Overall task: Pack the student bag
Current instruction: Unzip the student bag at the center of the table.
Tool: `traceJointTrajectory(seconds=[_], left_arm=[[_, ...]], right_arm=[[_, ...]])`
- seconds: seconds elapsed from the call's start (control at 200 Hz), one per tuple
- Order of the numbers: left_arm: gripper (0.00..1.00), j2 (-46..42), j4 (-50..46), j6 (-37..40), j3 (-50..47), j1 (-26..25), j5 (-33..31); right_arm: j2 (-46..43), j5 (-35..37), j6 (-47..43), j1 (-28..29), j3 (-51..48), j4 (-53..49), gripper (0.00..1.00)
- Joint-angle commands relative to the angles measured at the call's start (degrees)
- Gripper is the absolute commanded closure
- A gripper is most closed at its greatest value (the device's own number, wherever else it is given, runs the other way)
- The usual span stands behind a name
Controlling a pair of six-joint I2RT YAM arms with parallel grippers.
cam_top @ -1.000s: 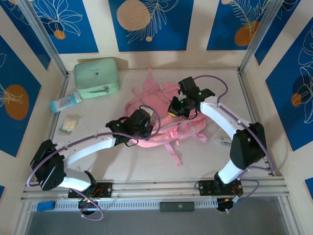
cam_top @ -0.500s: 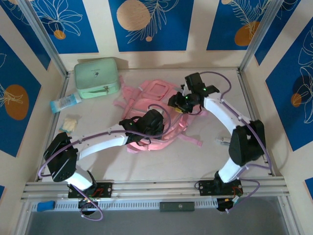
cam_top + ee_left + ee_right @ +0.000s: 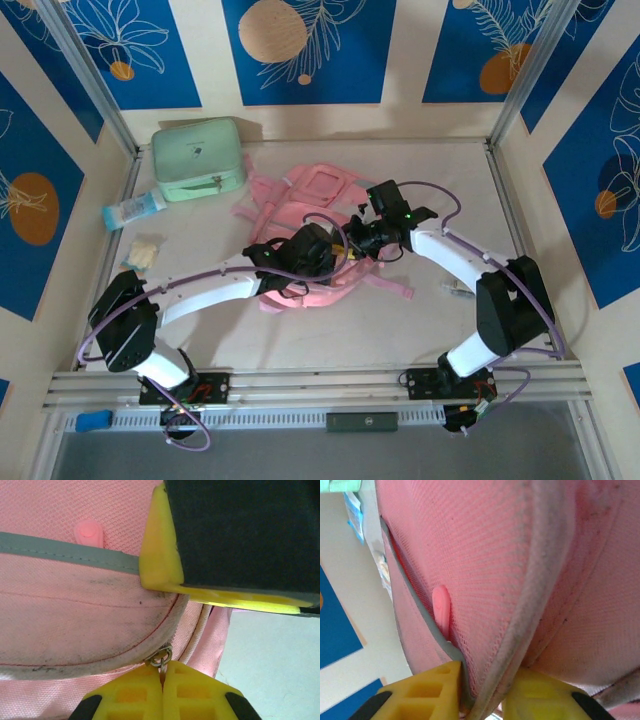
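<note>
The student bag point(image 3: 318, 188), soft pink fabric with loose straps, lies crumpled mid-table. Over its near right part both grippers meet. My left gripper point(image 3: 337, 259) is shut on the bag's small metal zip pull point(image 3: 161, 659), pinched between the yellow fingertips point(image 3: 163, 682) at a grimy curved seam of the bag point(image 3: 75, 605). My right gripper point(image 3: 353, 245) is closing on a fold of the bag's edge: piping and grey trim of the bag point(image 3: 485, 555) run down between its two yellow fingers point(image 3: 482, 700). One right finger point(image 3: 160, 555) looms close above in the left wrist view.
A mint green zip case point(image 3: 198, 158) stands at the back left. A blue-and-white tube point(image 3: 132, 209) and a small packet point(image 3: 140, 255) lie along the left edge. Small items point(image 3: 455, 288) rest near the right arm. Metal frame posts bound the table.
The bag has been swung round on the table, its top end to the left. My left arm moved right with it. My right gripper let go, came back toward the left one and is closing on the bag's edge.
</note>
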Motion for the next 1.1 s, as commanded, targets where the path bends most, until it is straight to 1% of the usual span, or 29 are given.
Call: traceJointTrajectory(seconds=[0.0,0.05,0.135,0.175,0.265,0.36,0.405,0.45,0.53,0.565,0.62,0.725,0.82,0.91,0.965,1.05,1.095], left_arm=[[1.00,-2.2,-0.6,-0.4,-0.7,-0.4,2.9],[1.00,-3.4,-1.0,-0.6,-1.5,-0.4,3.6],[1.00,-5.7,-1.1,-1.1,-3.6,-0.4,7.0],[1.00,-6.3,-2.8,-1.4,-4.4,-0.4,7.4],[1.00,-6.6,-8.5,0.4,-4.9,-0.2,7.0],[1.00,-6.5,-13.2,2.4,-4.9,1.6,6.9],[1.00,-6.9,-13.3,2.8,-5.4,2.6,6.7],[1.00,-7.5,-11.2,2.8,-6.7,4.1,7.4],[1.00,-7.8,-7.1,1.1,-8.3,6.6,11.4],[1.00,-8.0,-5.2,1.0,-8.4,6.5,12.3],[1.00,-8.1,-2.1,0.2,-8.4,6.2,13.3],[1.00,-7.6,1.4,-0.6,-8.4,5.9,14.5],[1.00,-6.1,1.4,-0.6,-7.2,5.8,14.7],[1.00,-5.4,2.8,-0.7,-7.0,5.4,15.5],[1.00,-5.1,3.0,-0.7,-7.0,5.3,15.5],[1.00,-5.0,2.8,-0.6,-7.0,5.3,15.2],[1.00,-5.2,2.9,-0.8,-7.3,5.2,15.1]], right_arm=[[-0.7,2.6,-3.6,-0.8,2.8,-2.1,0.87],[-1.5,2.3,-6.2,-2.0,3.1,-3.9,0.92],[-2.9,1.3,-10.7,-5.4,3.5,-7.8,1.00],[-3.5,0.1,-13.2,-7.4,3.5,-8.9,1.00],[-3.0,-4.2,-18.1,-12.4,4.9,-12.5,1.00],[-2.6,-5.8,-19.7,-16.4,6.2,-14.5,1.00],[-3.1,-4.9,-19.5,-16.9,6.3,-14.1,1.00],[-3.4,-3.8,-19.3,-16.7,6.5,-13.8,1.00],[-3.1,-3.9,-18.7,-15.5,7.4,-14.5,1.00],[-3.2,-4.4,-18.2,-14.9,7.8,-14.8,0.95],[-4.1,-3.9,-16.0,-13.2,7.1,-14.6,0.85],[-7.7,-2.9,-10.9,-9.5,3.0,-11.6,0.66],[-10.4,-0.6,-5.5,-6.6,-0.5,-9.3,0.54],[-12.3,-0.2,0.7,-4.2,-5.2,-4.8,0.51],[-12.9,2.0,3.4,-2.3,-6.5,-3.4,0.50],[-13.2,5.3,6.5,0.4,-6.8,-2.1,0.50],[-13.4,6.3,7.9,2.0,-7.0,-0.3,0.52]])
